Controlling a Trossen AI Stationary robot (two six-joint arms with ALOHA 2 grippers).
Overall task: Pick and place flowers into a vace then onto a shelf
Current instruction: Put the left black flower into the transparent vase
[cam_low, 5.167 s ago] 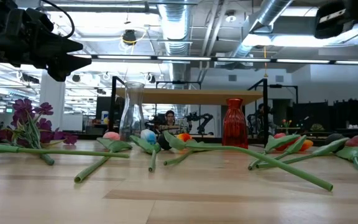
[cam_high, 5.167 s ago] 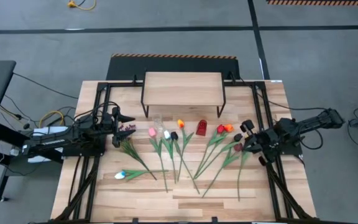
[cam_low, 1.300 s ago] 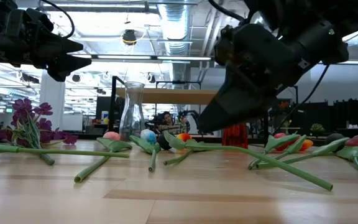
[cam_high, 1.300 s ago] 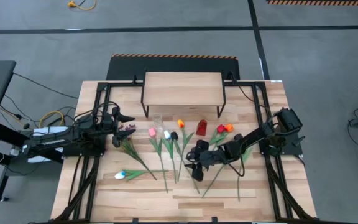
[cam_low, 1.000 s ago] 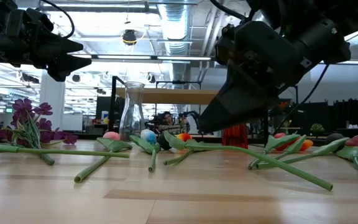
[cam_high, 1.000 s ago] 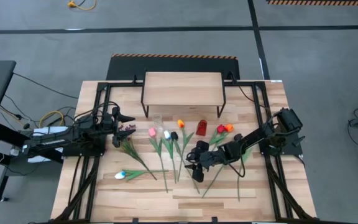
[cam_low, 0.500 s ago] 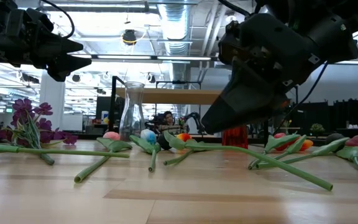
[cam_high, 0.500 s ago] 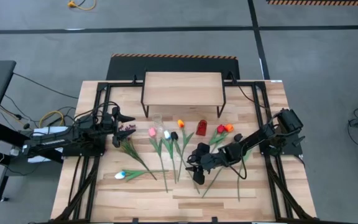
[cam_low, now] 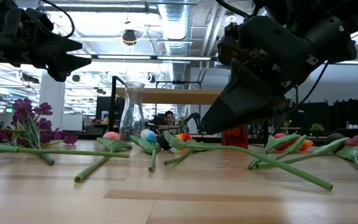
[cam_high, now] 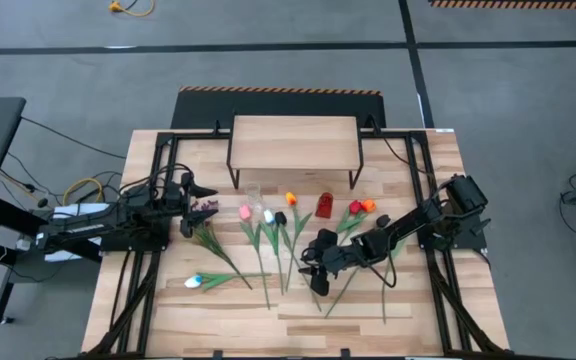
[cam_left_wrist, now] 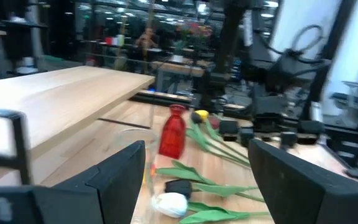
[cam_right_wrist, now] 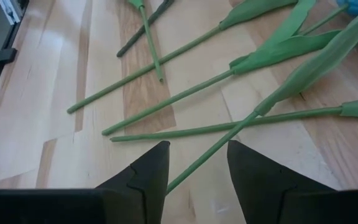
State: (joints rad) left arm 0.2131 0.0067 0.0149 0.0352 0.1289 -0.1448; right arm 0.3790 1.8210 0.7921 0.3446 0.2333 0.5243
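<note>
One green stem of the flowers lies on the table between the parted, empty fingers of the right gripper; left gripper waits wide open.

Both arms are built of black, matte, boxy links joined by rounded joint housings. The left arm has a long straight forearm segment bearing a pale printed marking along its side, with black cables looping over the wrist. The right arm is likewise black throughout, with a bulky, blocky base joint and a thin black cable arching beside the wrist housing. The left gripper has two broad, flat, dark grey fingers with angular, chamfered edges. The right gripper has two black fingers tapering to blunt wedge tips.
</note>
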